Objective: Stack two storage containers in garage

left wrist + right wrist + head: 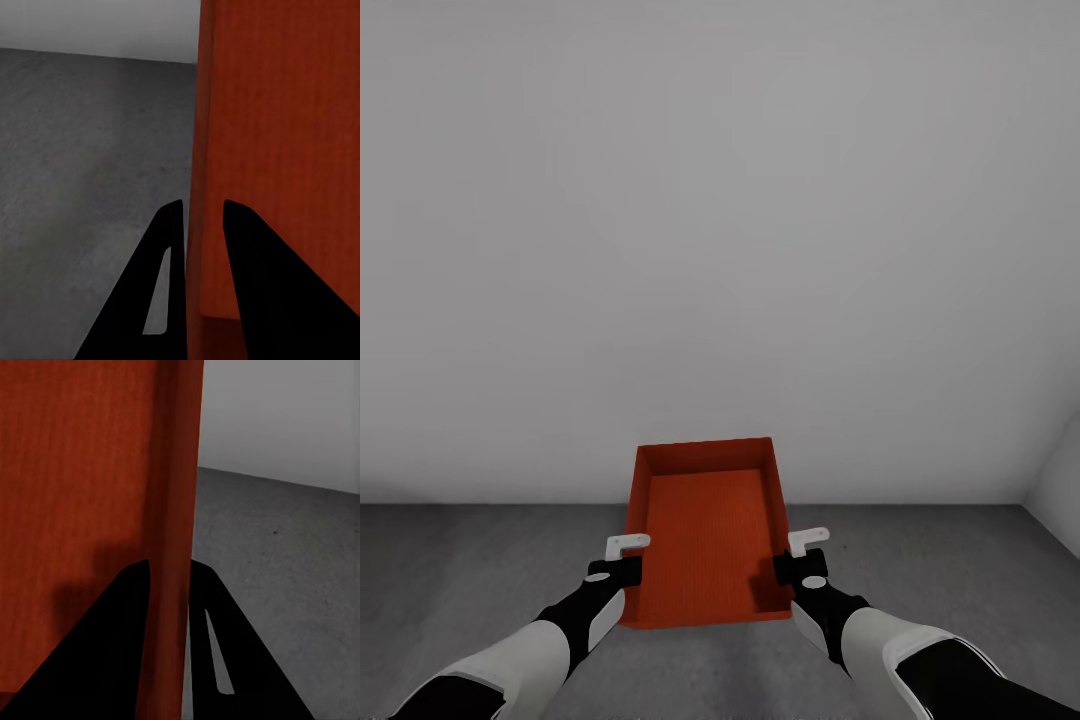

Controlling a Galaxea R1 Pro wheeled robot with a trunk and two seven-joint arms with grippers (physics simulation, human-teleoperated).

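One orange-red storage container [705, 540] lies lengthwise in front of me over the dark grey concrete floor [480, 580] of the garage. Its inside is empty. My left gripper [628, 560] is shut on its left long wall near the close end, one finger on each side of the wall. The left wrist view shows that wall [277, 135] pinched in the left gripper [201, 204]. My right gripper [792, 555] is shut on the right long wall in the same way, with the wall [82, 472] caught in the right gripper [168, 564]. I cannot tell whether the base touches the floor.
A plain pale grey wall [710, 250] stands just beyond the container's far end. A second wall [1060, 490] meets it in a corner at the right. Bare concrete stretches to both sides of the container.
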